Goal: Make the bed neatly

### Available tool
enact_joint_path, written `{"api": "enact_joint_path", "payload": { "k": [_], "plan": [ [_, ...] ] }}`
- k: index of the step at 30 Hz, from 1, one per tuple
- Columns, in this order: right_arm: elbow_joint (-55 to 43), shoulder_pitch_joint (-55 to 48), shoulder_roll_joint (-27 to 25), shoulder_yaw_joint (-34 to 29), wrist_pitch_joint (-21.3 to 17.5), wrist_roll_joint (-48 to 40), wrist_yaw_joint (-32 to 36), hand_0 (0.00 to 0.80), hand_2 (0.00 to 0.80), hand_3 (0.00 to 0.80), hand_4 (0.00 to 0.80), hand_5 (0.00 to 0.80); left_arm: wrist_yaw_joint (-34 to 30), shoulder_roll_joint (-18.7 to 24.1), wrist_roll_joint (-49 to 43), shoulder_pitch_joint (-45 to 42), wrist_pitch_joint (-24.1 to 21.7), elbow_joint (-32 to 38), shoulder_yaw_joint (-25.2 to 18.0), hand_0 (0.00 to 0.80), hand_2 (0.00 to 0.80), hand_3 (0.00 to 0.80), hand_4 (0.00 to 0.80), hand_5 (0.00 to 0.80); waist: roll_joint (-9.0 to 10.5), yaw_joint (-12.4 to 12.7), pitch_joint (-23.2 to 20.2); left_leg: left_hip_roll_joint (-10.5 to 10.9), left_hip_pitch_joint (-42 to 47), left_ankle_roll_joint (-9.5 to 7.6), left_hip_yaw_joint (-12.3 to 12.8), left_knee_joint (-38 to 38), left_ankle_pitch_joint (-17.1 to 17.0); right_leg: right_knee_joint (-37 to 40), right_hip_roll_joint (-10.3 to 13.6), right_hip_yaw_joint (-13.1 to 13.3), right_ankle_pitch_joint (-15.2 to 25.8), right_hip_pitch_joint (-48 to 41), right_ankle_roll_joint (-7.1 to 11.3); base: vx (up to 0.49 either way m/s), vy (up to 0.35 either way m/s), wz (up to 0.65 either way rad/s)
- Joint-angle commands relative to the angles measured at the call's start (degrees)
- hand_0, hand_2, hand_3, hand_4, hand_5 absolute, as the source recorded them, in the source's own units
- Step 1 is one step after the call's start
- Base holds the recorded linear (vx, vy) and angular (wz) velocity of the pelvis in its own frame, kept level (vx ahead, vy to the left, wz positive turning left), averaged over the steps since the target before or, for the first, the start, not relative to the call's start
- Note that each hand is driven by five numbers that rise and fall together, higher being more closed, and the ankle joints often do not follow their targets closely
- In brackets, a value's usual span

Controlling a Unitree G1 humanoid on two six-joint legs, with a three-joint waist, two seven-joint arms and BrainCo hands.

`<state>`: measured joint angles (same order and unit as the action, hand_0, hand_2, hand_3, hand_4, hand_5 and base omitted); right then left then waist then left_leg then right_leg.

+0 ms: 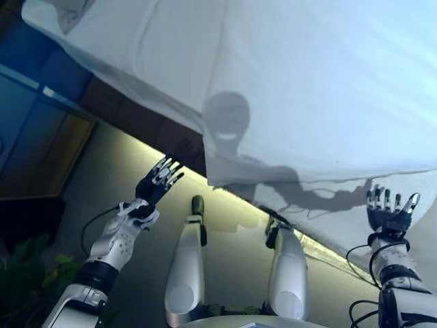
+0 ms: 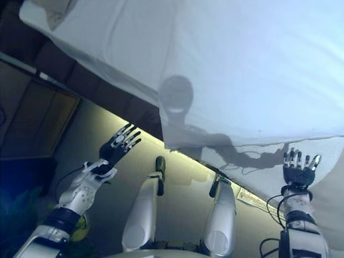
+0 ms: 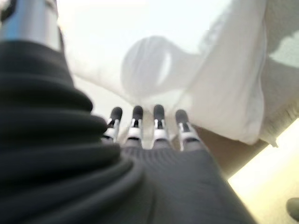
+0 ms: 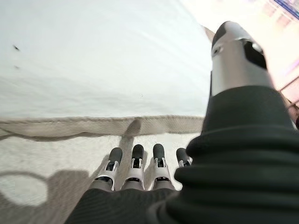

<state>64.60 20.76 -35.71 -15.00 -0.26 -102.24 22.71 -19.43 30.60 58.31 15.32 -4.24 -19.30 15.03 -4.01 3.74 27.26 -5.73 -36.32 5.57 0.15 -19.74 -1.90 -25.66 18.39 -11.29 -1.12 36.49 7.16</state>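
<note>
Hovering with both hands spread beside the bed, holding nothing.

Lying smooth across the bed: wide white cloth sheet (image 1: 307, 82), its lower edge hanging just past the fingertips of the right hand (image 1: 390, 217). Reaching up toward that hem with fingers straight and fanned, over the beige woven bed cover (image 4: 70, 144) showing below the sheet, not gripping any cloth. Holding the left hand (image 1: 156, 184) out over the pale floor (image 1: 123, 178), fingers splayed, near the sheet's hanging corner but apart from it, beside the dark brown bed frame (image 1: 136, 116).
</note>
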Motion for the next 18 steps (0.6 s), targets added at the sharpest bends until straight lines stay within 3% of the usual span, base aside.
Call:
{"api": "enact_joint_path", "payload": {
  "k": [1, 9, 18],
  "plan": [
    [2.5, 3.3, -5.0, -1.5, 2.1, -5.5, 0.9, 0.000, 0.000, 0.000, 0.000, 0.000, 1.8, 3.4, 1.9, 1.3, -2.3, 4.7, 0.6, 0.000, 0.000, 0.000, 0.000, 0.000, -0.10, 2.3, 0.1, -4.8, -1.2, 4.81, -3.3, 1.9, -2.6, 8.6, 6.4, 1.7, 11.4, 0.4, 7.80, 0.003, -0.108, 0.02],
    [4.8, 9.3, -12.1, -0.9, 2.9, -7.4, -2.3, 0.000, 0.000, 0.000, 0.000, 0.000, 2.0, 7.6, 5.8, 2.1, -0.4, 7.8, 0.1, 0.000, 0.000, 0.000, 0.000, 0.000, -2.32, 3.2, 0.2, -4.7, -6.5, 4.61, -1.9, -1.7, -1.9, 4.7, 8.4, 1.6, 10.4, 6.3, 7.70, 0.004, -0.024, 0.00],
    [6.2, 7.8, -10.7, -1.9, 6.7, -10.8, -1.6, 0.000, 0.000, 0.000, 0.000, 0.000, 2.2, 9.1, 7.0, 1.5, -0.2, 9.0, 0.1, 0.000, 0.000, 0.000, 0.000, 0.000, -2.51, 3.3, 0.2, -5.0, -8.6, 4.32, -2.9, -4.8, -0.4, 0.9, 8.3, 2.4, 8.7, 9.0, 7.57, 0.045, -0.047, 0.05]
  ]
}}
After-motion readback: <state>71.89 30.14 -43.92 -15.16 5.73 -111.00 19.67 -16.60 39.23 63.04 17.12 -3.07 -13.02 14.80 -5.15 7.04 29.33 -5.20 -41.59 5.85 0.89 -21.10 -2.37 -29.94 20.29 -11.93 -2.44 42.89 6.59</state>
